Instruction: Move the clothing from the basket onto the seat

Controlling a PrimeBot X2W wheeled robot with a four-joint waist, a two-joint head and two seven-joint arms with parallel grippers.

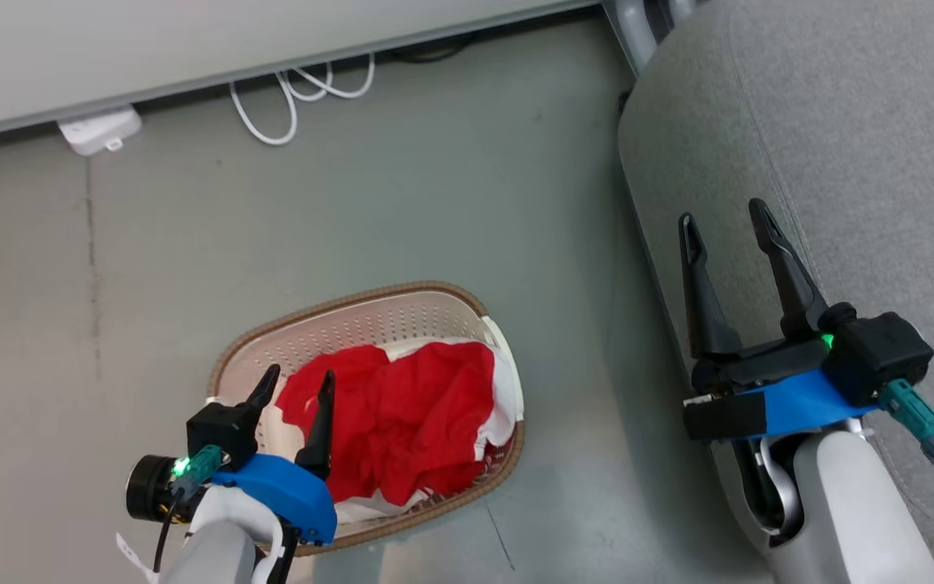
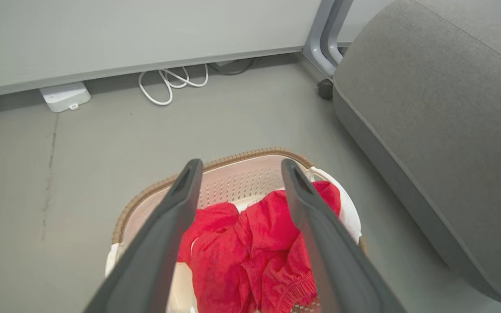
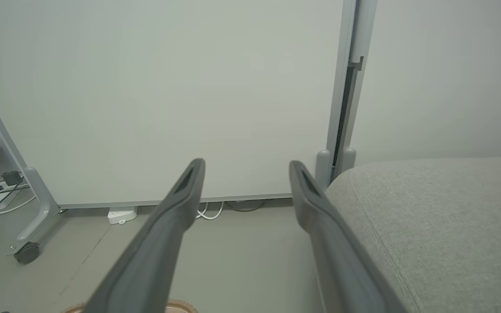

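While the clothing (image 1: 402,414) is lying bunched up inside the basket (image 1: 353,296), the left gripper (image 1: 302,373) is hanging over the basket's near left rim, its jaws standing wide apart and gripping nothing. Its two dark fingers (image 1: 319,422) are pointing across the red heap, and from the head view it is hard to tell whether the tips are brushing the cloth. Seen from the left wrist, the left gripper (image 2: 241,164) is framing the red fabric (image 2: 250,248) between its spread fingers, with the fabric lying lower down inside the perforated cream wall and the brown rim (image 2: 255,152) curving just beyond the tips. White trim is showing along the heap's edge on the side nearest the seat (image 1: 840,162). The basket is sitting on the grey floor (image 1: 434,178), near the seat's rounded edge but apart from it. The right gripper (image 1: 721,211) is hovering above that edge of the seat, its jaws also spread wide and empty, touching neither cushion nor cloth as far as can be seen. In the right wrist view the right gripper (image 3: 246,163) is pointing toward a pale wall panel (image 3: 168,87), with the seat (image 3: 442,217) spreading out to its right. A white cable (image 1: 297,97) is looping on the floor at the foot of that panel.
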